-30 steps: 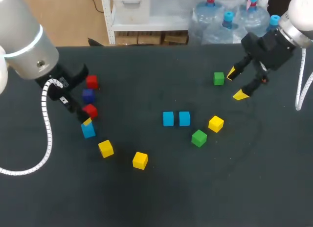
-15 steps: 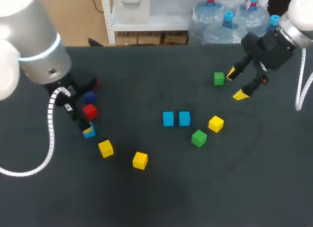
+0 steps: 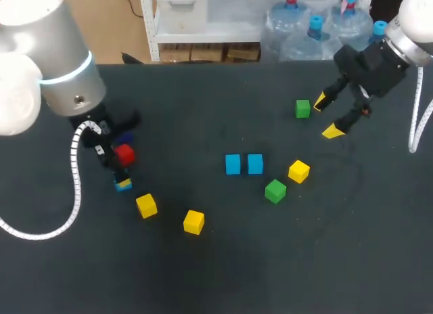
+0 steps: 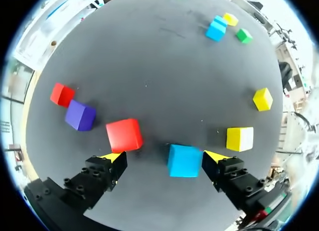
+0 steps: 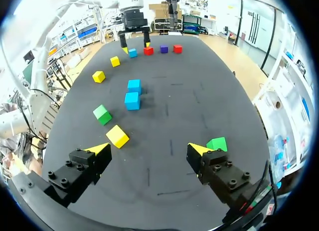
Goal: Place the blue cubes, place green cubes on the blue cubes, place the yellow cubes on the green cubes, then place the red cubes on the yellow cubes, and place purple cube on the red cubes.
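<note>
My left gripper [image 3: 120, 170] [image 4: 163, 156] is open and low over the table's left side. A blue cube [image 4: 184, 160] [image 3: 123, 185] lies between its fingers, nearer one yellow tip. A red cube [image 4: 124, 135] [image 3: 124, 153] sits just ahead of the other tip. Beyond it are the purple cube [image 4: 79, 115] and a second red cube [image 4: 62, 94]. Two blue cubes [image 3: 233, 164] [image 3: 255, 163] sit side by side mid-table. My right gripper [image 3: 325, 117] [image 5: 148, 149] hangs open at the back right, with a green cube [image 3: 302, 108] [image 5: 217, 143] beside one finger.
Two yellow cubes [image 3: 146, 205] [image 3: 193, 221] lie in front of the left gripper. A third yellow cube [image 3: 298, 170] and a green cube [image 3: 275, 191] sit right of the blue pair. My left arm hides the far red cube in the head view.
My left arm has moved down, bringing its fingers around the left blue cube and covering the far red cube in the head view. The right arm has not moved.
</note>
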